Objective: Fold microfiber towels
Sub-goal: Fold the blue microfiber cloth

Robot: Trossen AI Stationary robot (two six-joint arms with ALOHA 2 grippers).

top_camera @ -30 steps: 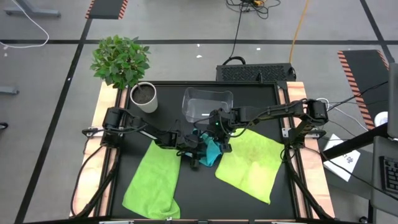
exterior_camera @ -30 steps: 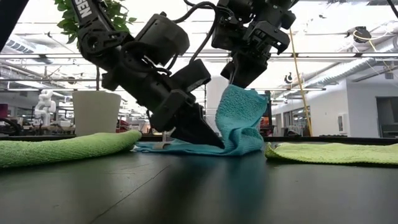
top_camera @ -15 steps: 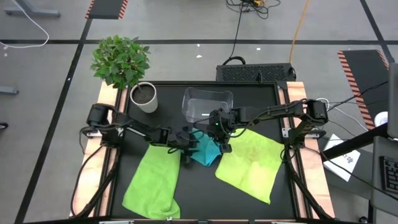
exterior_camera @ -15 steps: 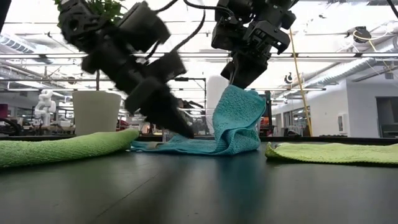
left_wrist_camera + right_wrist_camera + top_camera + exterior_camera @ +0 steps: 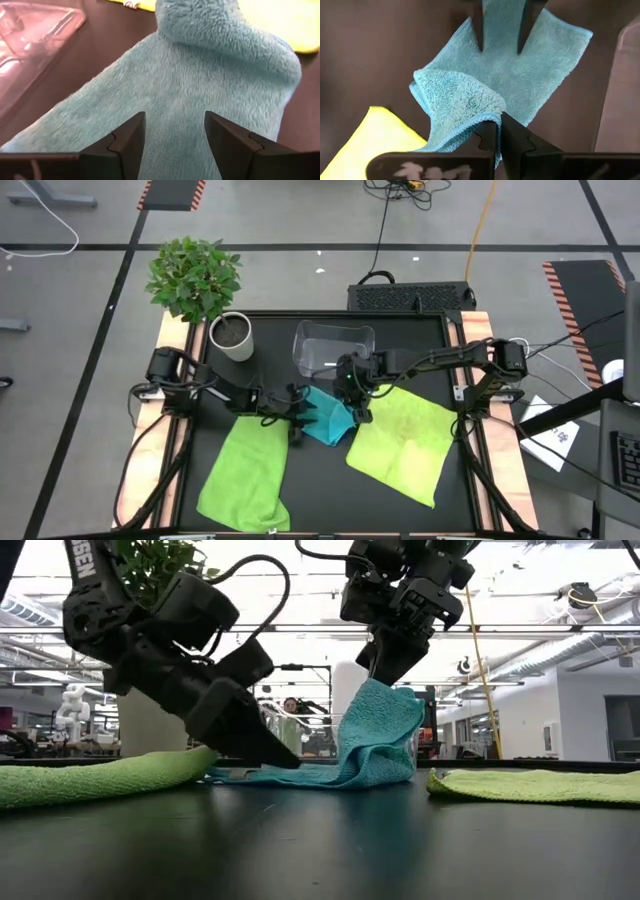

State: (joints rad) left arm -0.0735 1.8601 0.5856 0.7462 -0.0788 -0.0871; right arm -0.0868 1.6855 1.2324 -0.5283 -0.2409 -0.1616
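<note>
Three towels lie on your bench (image 5: 400, 325): the blue towel (image 5: 328, 418) sits between the two green ones (image 5: 245, 470) (image 5: 405, 442). Your right fingers (image 5: 497, 131) are clamped together on a raised corner of the blue towel, lifting it into a peak. Your left fingers (image 5: 131, 135) stand apart, low over its flat part, gripping nothing. Beyond the fingers sits the clear bin (image 5: 335, 345).

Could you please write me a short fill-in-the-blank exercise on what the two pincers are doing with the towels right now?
1. The right pincer is shut on the ____ towel.
2. The left pincer has its jaws ____ over that towel.
3. The two towels lying flat on either side are lime-____.
4. The white pot holds a ____.

Missing words: turquoise; open; green; plant
</note>
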